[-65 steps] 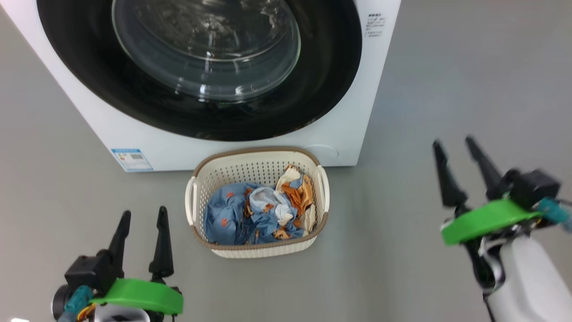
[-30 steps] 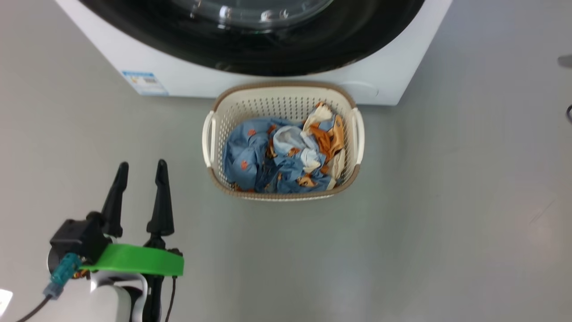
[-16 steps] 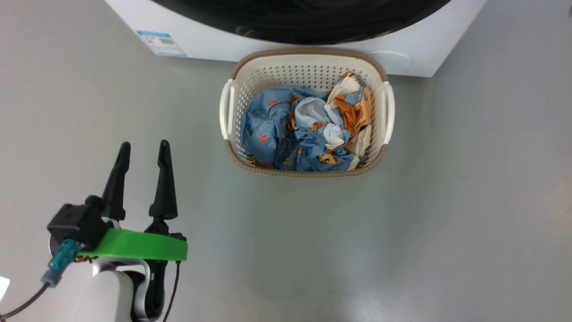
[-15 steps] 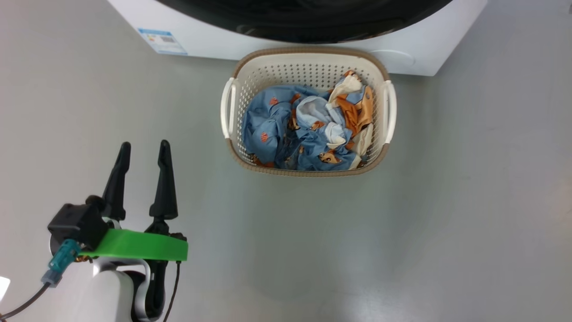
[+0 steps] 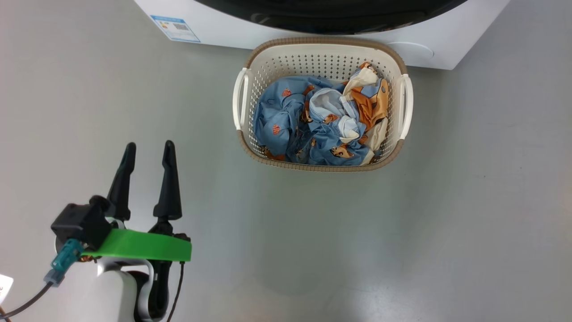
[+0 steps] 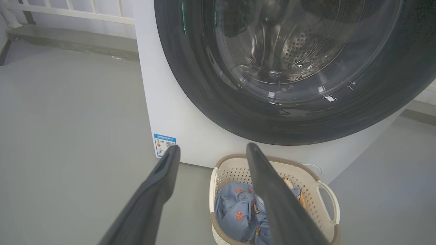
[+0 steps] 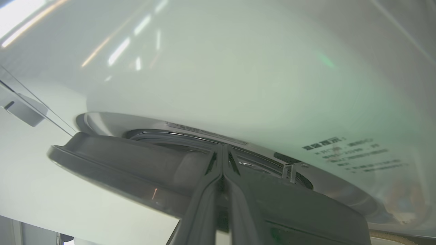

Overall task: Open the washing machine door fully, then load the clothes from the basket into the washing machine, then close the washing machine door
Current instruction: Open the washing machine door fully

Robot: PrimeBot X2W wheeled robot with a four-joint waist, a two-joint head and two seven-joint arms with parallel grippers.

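Meeting tip to tip on nothing, the jaws of the right gripper (image 7: 223,151) are set at the rim of the ajar washing machine door (image 7: 129,163), which is best drawn outward along its hinge arc, while the left gripper (image 5: 149,145), jaws spread, is poised short of the basket (image 5: 321,41) of clothes (image 5: 313,125) ahead.

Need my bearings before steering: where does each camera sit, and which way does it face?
Head view: from the head, facing down at the basket of clothes before the washing machine; left gripper shows lower left.
Left wrist view: faces the washing machine door between its open fingers.
Right wrist view: right gripper, shut, close to the door's rim.
Head and left wrist share the basket.
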